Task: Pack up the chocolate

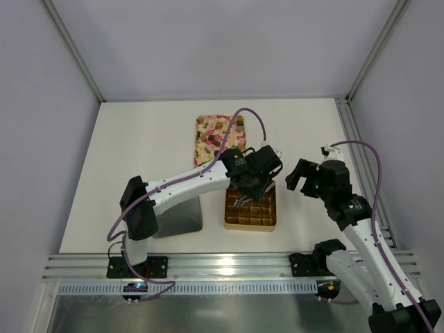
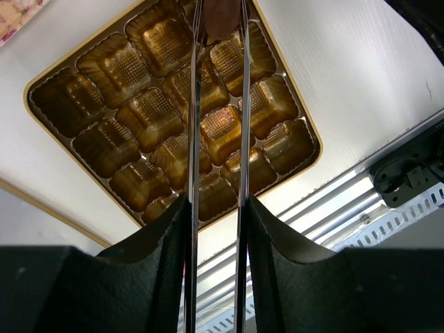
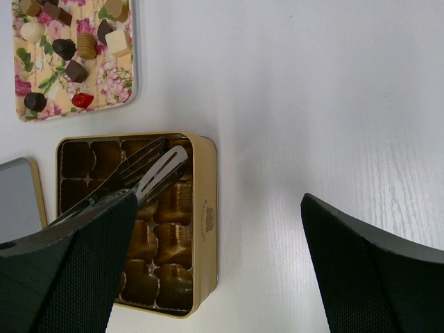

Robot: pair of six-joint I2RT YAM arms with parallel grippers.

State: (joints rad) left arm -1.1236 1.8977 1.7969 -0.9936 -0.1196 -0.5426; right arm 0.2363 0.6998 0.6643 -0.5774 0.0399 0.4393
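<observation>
Grips metal tongs (image 2: 195, 104) in the closed left end effector (image 2: 216, 201), pinching a brown chocolate piece (image 2: 220, 15) at the tips, just above the gold box's (image 3: 206, 215) empty far cells. Probably needs only a straight drop. Holds the right end effector (image 1: 300, 179) open, off to the box's right. Leaves more chocolates (image 3: 76, 69) on the floral tray (image 3: 132, 62) beyond.

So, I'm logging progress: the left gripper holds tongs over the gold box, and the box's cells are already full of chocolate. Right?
Not quite. The left gripper does hold tongs over the gold box, but the cells in view are empty, as the left wrist view shows; chocolate lies on the tray.
</observation>
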